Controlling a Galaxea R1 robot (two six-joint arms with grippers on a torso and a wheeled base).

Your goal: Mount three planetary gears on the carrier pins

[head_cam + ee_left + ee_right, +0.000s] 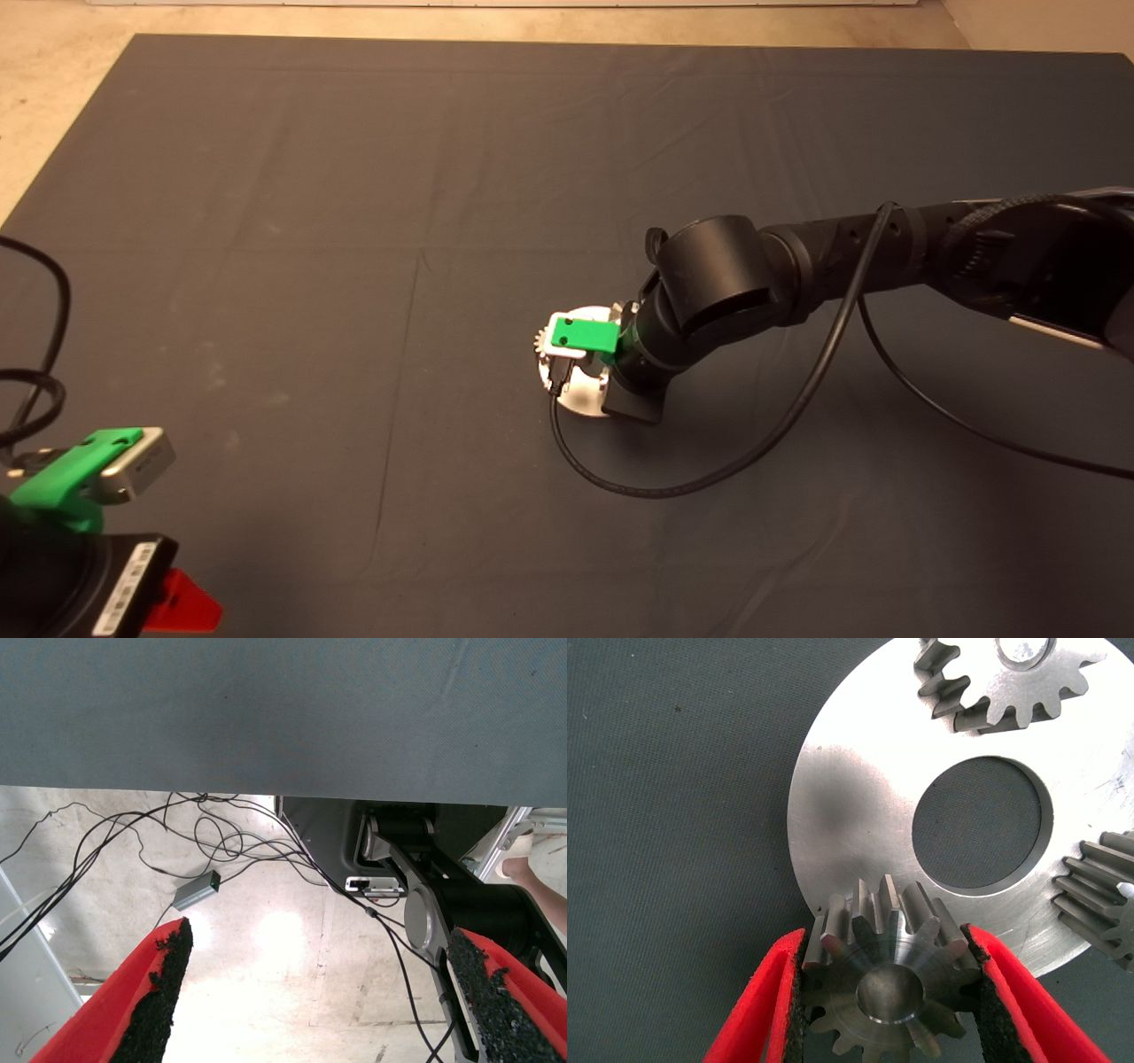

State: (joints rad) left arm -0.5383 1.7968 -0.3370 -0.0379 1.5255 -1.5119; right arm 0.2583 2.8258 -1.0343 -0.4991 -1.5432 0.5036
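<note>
The right gripper [890,992] has its fingers [757,1010] closed on the third gear [890,979], at the edge of the round plate [859,815] on the tabletop mat [354,266]. If its hole is not straight over the pin, I think it can jam or tilt and push the plate. Two other gears [1010,678] already sit on the plate, one on its pin [1025,649]. All are grey metal with clean teeth. The left gripper [319,1010] waits with its fingers wide apart, holding nothing.

No wording can be read anywhere; the white label [126,587] on the parked left arm at the near left edge carries print too small to make out.
</note>
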